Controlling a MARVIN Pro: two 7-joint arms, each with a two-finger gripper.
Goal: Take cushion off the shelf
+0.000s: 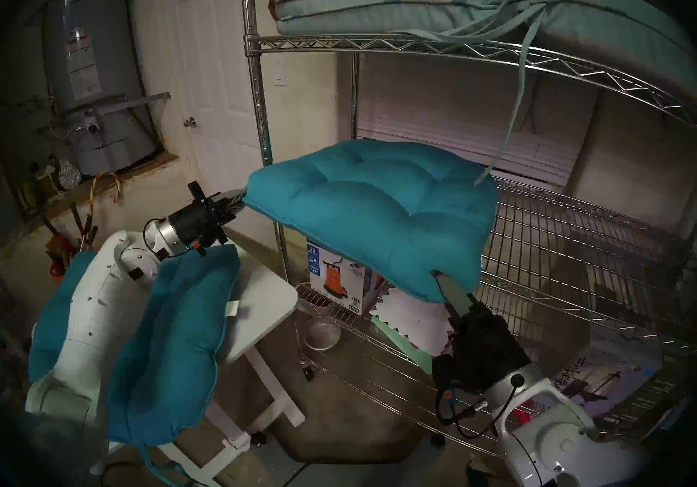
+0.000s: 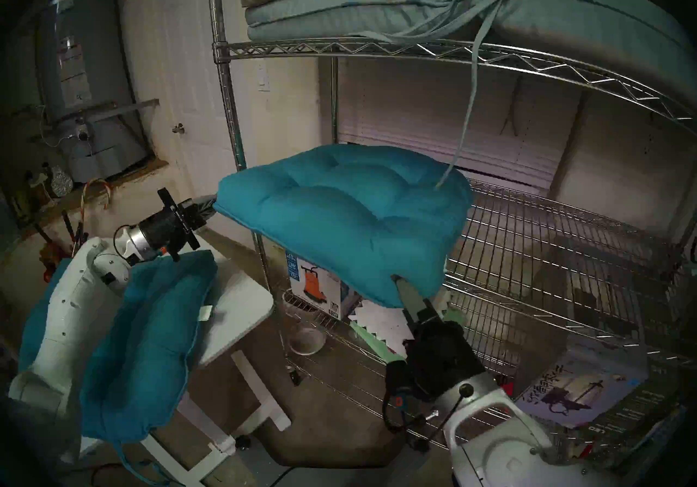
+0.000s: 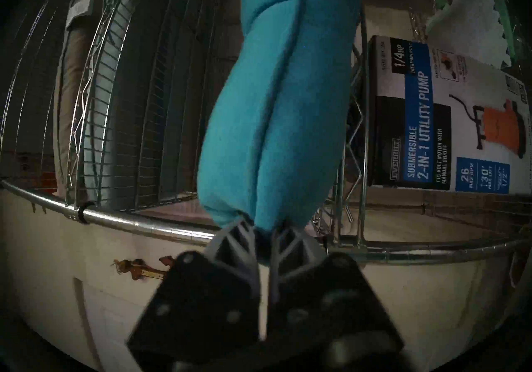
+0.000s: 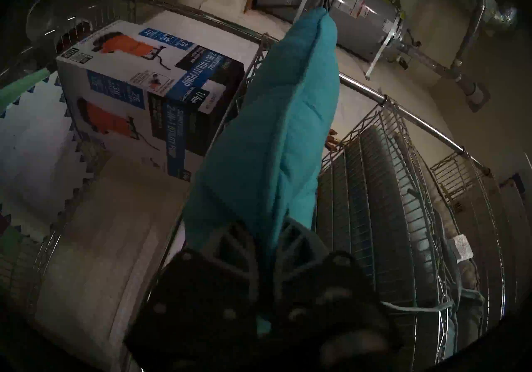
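We see a dim utility room with cream walls and a white panelled door [image 1: 211, 71] with a metal handle. On our left a grey water heater [image 1: 90, 71] stands strapped on a raised ledge. A light switch [image 1: 280, 77] sits on the wall right of the door. Closed white blinds [image 1: 464, 128] cover a window. Below, a small white table [image 1: 264, 309] stands on a brown concrete floor [image 1: 350, 411]

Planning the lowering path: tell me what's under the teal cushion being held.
Under the held teal cushion: a pump box and white zigzag-edged sheet on the shelf's bottom tier. Whatever lies directly behind the cushion is covered.
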